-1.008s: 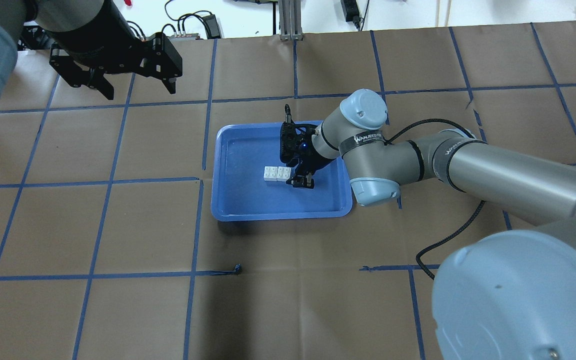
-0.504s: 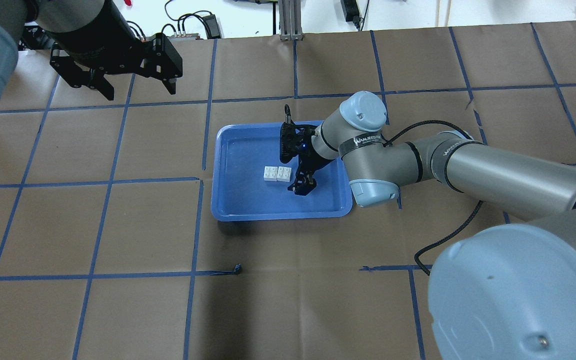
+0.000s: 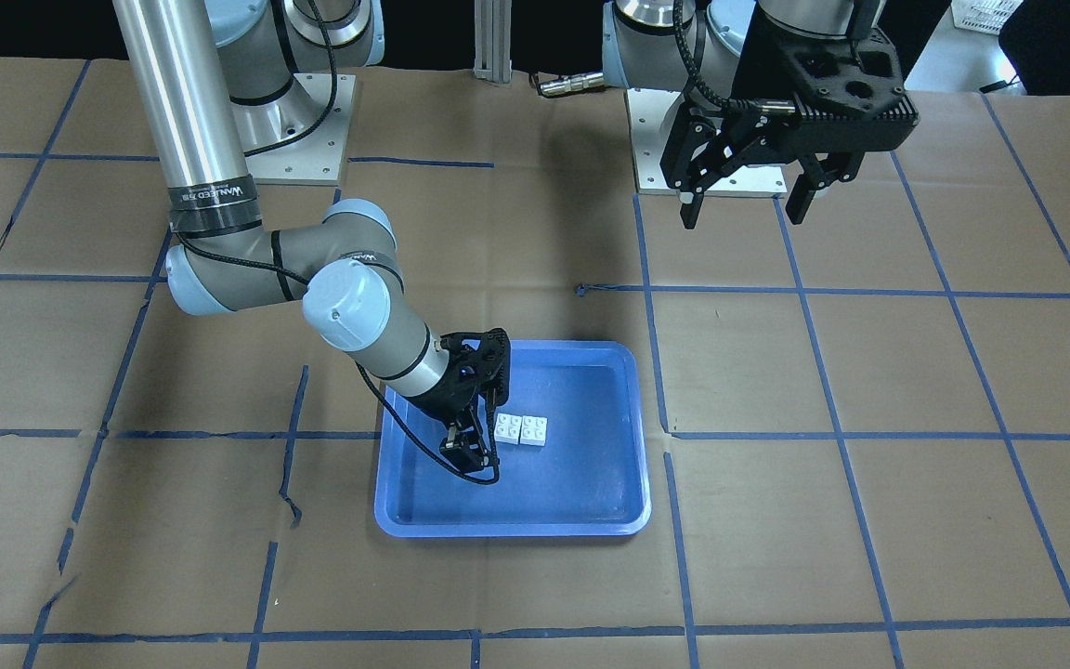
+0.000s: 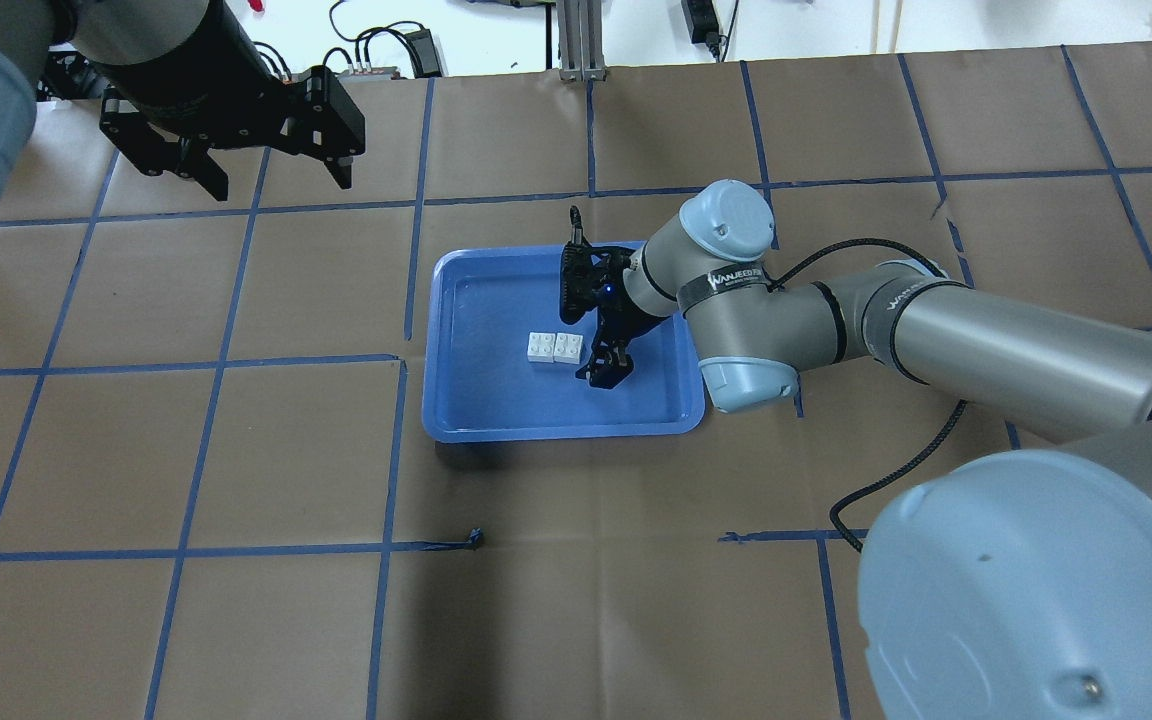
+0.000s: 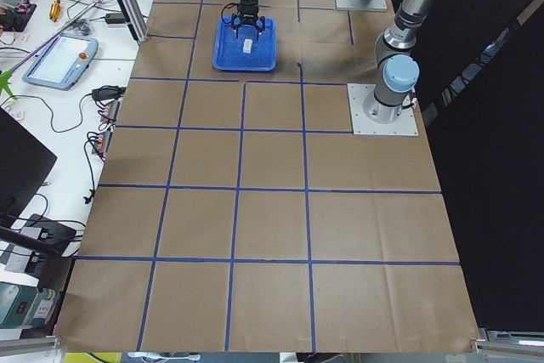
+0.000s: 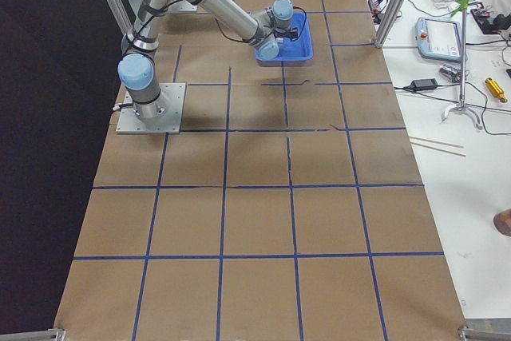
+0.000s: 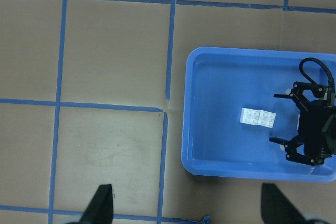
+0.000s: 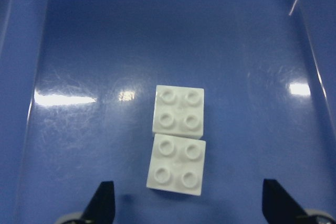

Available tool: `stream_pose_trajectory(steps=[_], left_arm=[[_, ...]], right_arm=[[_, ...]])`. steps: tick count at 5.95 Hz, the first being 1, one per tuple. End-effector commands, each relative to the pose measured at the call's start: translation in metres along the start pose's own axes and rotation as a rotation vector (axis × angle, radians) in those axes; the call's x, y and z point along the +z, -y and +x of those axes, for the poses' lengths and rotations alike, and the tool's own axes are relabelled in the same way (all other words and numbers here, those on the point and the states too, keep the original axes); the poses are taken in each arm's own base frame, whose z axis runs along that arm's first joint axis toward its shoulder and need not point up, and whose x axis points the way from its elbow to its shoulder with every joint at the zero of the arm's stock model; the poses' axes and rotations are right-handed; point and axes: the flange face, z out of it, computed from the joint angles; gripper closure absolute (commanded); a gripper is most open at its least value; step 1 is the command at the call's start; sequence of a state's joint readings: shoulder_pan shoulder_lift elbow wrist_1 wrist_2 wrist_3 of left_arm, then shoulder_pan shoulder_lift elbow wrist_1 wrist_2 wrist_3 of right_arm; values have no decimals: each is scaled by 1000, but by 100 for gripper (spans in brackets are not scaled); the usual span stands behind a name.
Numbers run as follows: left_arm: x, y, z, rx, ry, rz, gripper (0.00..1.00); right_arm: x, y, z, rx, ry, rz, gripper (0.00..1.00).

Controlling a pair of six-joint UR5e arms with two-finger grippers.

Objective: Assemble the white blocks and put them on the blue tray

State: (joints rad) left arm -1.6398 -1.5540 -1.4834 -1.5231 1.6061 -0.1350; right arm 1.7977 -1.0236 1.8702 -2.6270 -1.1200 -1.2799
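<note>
Two white studded blocks lie side by side, touching, on the floor of the blue tray. They also show in the front view, the left wrist view and the right wrist view. My right gripper is open and empty. It hovers low over the tray just beside the blocks, apart from them. My left gripper is open and empty, high above the table at the far left, well away from the tray.
The table is covered in brown paper with a blue tape grid. The robot bases stand at the table's edge. Cables and electronics lie beyond the far edge. The right arm's wrist overhangs the tray's right rim.
My right gripper has drawn back a little from the blocks and its wrist has turned slightly. The blocks stay put on the tray. The left arm has not moved.
</note>
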Motion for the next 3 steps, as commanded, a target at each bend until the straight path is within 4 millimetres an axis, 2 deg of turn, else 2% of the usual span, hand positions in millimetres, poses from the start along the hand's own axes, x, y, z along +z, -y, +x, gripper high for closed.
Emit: stream_pose_trajectory(steps=[1, 2, 3], left_arm=[[0, 0, 0, 0, 0, 0, 1], [0, 0, 0, 0, 0, 0, 1], [0, 0, 1, 1, 0, 1, 1]], right_arm=[[-12, 2, 2, 8, -10, -10, 0], [-22, -2, 5, 24, -9, -40, 0], [-43, 4, 3, 41, 11, -57, 0]])
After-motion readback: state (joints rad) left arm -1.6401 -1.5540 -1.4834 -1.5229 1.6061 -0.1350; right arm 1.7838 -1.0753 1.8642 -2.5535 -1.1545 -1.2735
